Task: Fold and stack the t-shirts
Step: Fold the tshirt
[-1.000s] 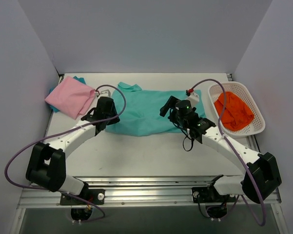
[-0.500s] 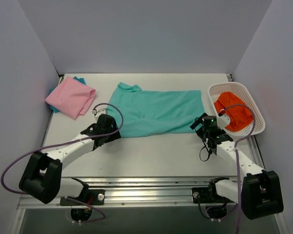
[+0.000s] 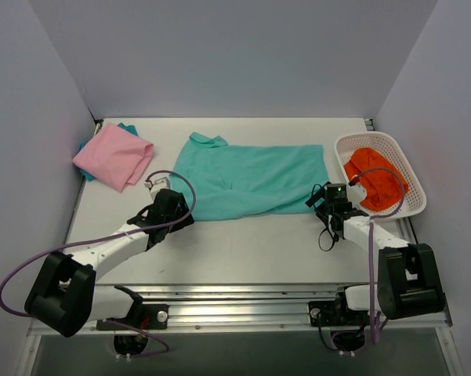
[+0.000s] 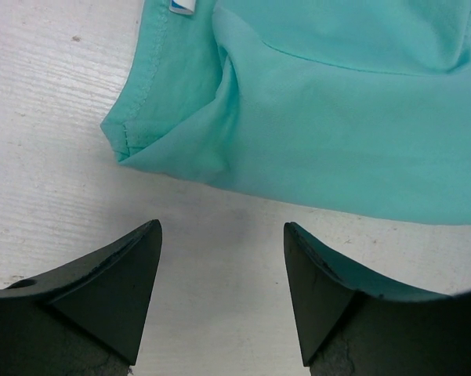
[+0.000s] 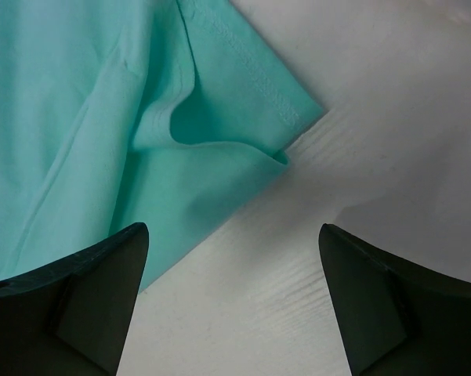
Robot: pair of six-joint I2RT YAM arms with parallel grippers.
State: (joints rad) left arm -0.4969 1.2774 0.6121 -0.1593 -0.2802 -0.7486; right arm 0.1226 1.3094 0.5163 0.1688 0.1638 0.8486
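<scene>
The top camera looks down from behind; 2 wrist cameras hover close over near corners of the teal t-shirt [image 3: 251, 178].

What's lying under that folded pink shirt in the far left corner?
A darker teal cloth: only slivers peek out past the pink shirt's far and left edges. The rest is covered, so I cannot tell its shape or whether it is another folded shirt.

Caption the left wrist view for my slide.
Open left gripper above the white table, nothing between its jaws, just short of the folded corner of the mint-teal t-shirt.
</scene>
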